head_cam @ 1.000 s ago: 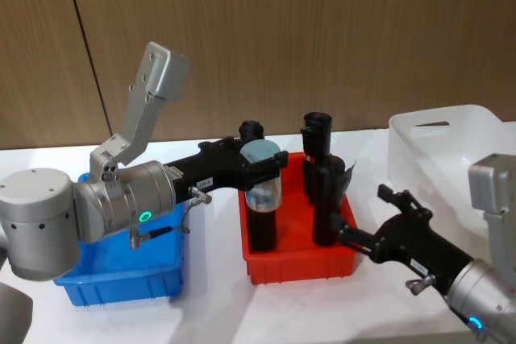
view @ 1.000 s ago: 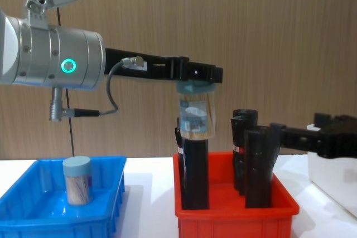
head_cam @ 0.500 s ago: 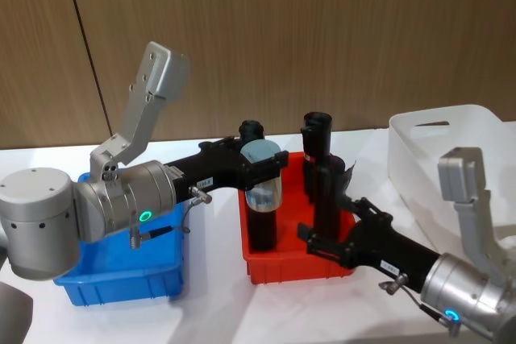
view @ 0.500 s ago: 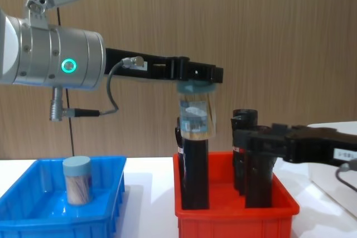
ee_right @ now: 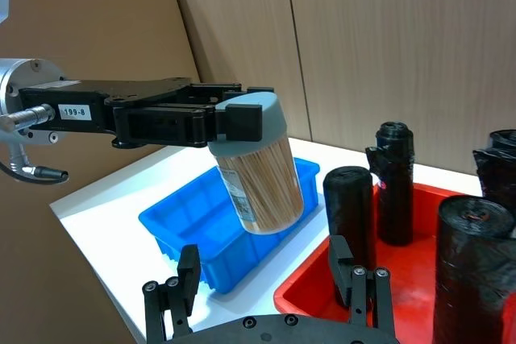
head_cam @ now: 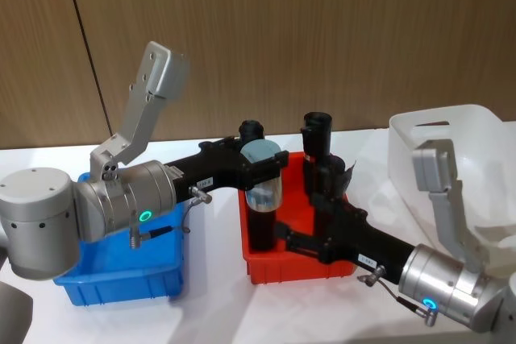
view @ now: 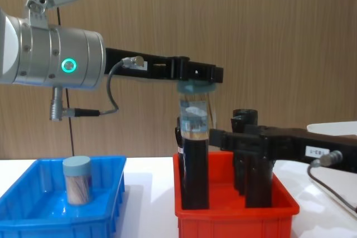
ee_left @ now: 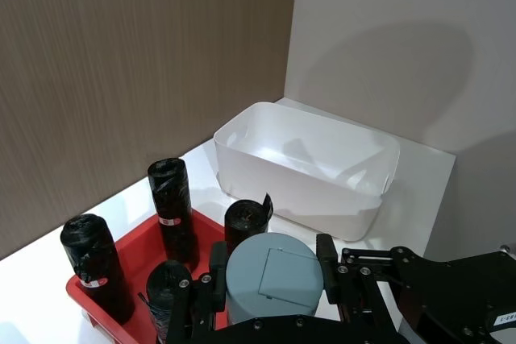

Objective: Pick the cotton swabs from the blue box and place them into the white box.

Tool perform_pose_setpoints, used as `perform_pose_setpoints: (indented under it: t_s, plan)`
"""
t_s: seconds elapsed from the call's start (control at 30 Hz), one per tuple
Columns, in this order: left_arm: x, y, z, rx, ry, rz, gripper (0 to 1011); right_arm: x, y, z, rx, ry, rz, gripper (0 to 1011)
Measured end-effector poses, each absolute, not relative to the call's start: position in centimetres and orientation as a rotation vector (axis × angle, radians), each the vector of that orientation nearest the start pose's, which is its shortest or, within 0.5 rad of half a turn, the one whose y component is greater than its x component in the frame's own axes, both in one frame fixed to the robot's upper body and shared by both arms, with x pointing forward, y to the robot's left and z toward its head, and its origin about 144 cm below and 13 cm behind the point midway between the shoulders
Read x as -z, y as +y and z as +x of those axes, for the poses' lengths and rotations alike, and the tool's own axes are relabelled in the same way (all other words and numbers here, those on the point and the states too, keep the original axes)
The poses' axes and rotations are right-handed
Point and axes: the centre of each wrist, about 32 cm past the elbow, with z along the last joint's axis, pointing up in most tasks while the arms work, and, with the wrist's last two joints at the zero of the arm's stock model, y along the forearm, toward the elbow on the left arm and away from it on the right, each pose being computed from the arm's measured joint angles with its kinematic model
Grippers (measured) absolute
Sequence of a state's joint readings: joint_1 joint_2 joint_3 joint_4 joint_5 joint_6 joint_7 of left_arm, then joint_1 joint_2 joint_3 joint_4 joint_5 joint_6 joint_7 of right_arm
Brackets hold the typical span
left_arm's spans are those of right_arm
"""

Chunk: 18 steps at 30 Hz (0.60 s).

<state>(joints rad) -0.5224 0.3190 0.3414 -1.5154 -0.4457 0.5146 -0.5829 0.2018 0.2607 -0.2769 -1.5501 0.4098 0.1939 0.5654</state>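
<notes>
Two jars of cotton swabs are in sight. One jar [view: 195,120] hangs at the centre of the chest view, clamped by its pale blue lid between the fingers of the left gripper [view: 196,82], whose arm reaches in from the upper left. It is held above the red bin [view: 234,220], where the black rolls [view: 257,163] stand, and it looks slightly tilted in the right wrist view. The second jar [view: 77,180] stands upright in the blue box [view: 28,218] at the lower left. The right gripper [ee_right: 266,263] comes in from the lower right of the head view, low over the red bin. Its fingers are spread wide, and the hanging jar is ahead of the gap, untouched. The white box [head_cam: 451,147] sits at the right edge of the head view, beside the red bin.
</notes>
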Motion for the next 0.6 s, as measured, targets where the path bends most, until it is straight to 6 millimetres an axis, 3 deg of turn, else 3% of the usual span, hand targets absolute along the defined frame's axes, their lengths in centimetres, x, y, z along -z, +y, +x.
perform_pose_setpoints:
  t_s: [0.6]
  plan:
    - [-130.0, 22.2, 56.6, -0.671, 0.130, 0.123, 670, -119.3, -20.4, 52.2, 0.689, 0.107, 0.026, 1002]
